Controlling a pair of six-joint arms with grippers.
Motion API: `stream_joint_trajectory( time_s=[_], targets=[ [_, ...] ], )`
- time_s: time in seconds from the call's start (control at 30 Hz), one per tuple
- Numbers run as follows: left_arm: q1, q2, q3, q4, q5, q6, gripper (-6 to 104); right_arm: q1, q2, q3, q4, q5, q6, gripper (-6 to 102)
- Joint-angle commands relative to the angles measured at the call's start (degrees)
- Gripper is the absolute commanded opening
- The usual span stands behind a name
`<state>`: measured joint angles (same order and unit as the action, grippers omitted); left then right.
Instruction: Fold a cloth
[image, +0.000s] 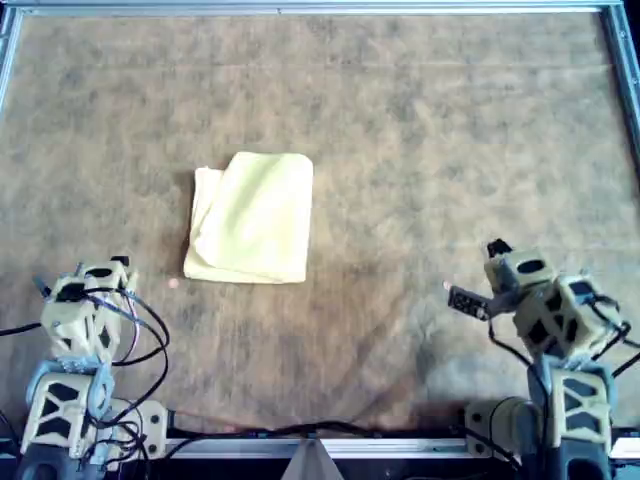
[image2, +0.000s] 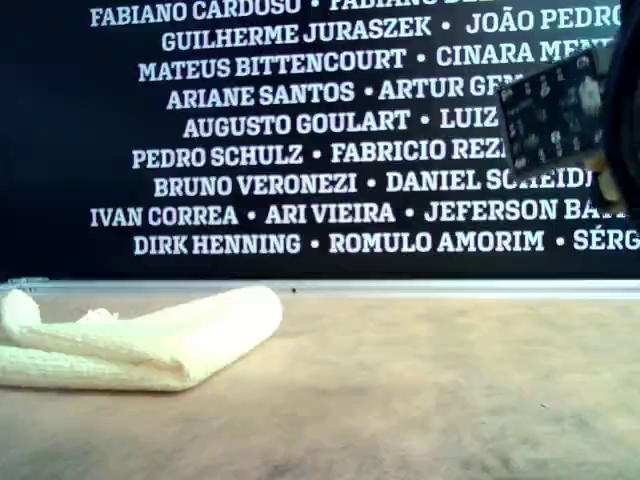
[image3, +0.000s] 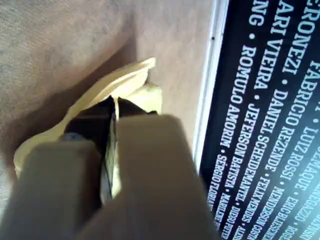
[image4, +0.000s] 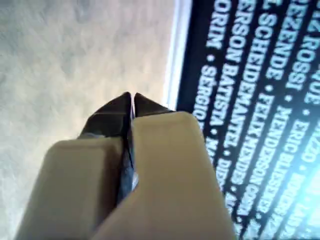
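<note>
The cloth (image: 255, 215) lies folded on the brown desk (image: 450, 150), left of centre in the overhead view and well clear of the desk's metal rim (image: 310, 8). It forms a tall, pale yellow rectangle there, with a narrower under-layer showing along its left side. In the exterior view it sits at that view's left as a low, soft stack with a rounded fold facing that view's right, and a small lump of fabric rises at its far left end. Behind the desk stands a dark wall (image2: 300, 130) printed with rows of white names. Two arms sit at the near edge of the overhead view, one at its left (image: 85, 300) and one at its right (image: 535, 300), both apart from the cloth; the wrist views do not show which arm is which. My first gripper (image3: 114, 107) has its jaws pressed together with only a thin slit between them and nothing held. Beyond their dark tips the cloth appears on the desk, apart from them. My second gripper (image4: 132, 97) also has its jaws closed tip to tip, gripping nothing, above bare desk near the rim and the lettered wall.
</note>
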<state>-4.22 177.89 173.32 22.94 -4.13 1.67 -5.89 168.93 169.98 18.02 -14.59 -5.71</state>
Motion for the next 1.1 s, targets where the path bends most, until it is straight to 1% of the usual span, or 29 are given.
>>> stream_joint_trajectory(
  time_s=[0.0, 0.07, 0.13, 0.2, 0.3, 0.37, 0.47, 0.57, 0.77, 0.83, 1.07],
  targets=[
    [3.1, 0.9, -1.1, -0.2, 0.3, -0.4, -1, -0.1, 9.0, 3.8, -3.3, 0.1, -0.35, -1],
    [4.5, 0.9, -1.1, -0.1, 0.3, -0.4, -1, -0.2, 9.8, 4.4, -2.3, 0.1, -0.26, -1],
    [4.7, 0.9, -1.1, 1.5, 0.3, -0.4, -1, -0.2, 10.1, 4.0, -2.4, 0.1, -0.26, 0],
    [4.8, 0.9, -1.1, 5.3, 0.4, -0.4, -1, 0.1, 9.8, 4.0, -2.2, 0.1, -0.26, -1],
    [5.5, 1.0, -1.1, 13.2, 0.4, -0.4, -1, -0.3, 10.1, 4.0, -0.3, 0.1, -0.26, -1],
    [5.5, 1.0, -1.1, 17.2, 0.4, -0.4, -1, -0.4, 10.4, 4.0, 2.7, 0.1, -0.26, -1],
    [5.5, 1.0, -1.1, 20.4, 0.4, -0.2, -1, -2.3, 10.5, 4.0, 10.2, 0.1, -0.26, -1],
    [5.3, 1.0, -1.1, 22.1, 0.4, -0.4, -1, -4.7, 10.6, 4.0, 18.5, 0.1, -0.26, -1],
    [5.0, 1.0, -1.1, 24.0, 0.1, -0.4, -1, -4.7, 10.6, 4.0, 30.8, 0.1, -0.26, -1],
    [4.7, 0.9, -1.1, 24.0, 0.2, -0.4, -1, -4.7, 10.6, 4.0, 32.4, 0.1, -0.26, -1],
    [4.5, 0.2, -1.1, 24.0, 0.1, -0.4, -1, -3.7, 10.3, 4.0, 32.5, 0.1, -0.26, -1]
  ],
)
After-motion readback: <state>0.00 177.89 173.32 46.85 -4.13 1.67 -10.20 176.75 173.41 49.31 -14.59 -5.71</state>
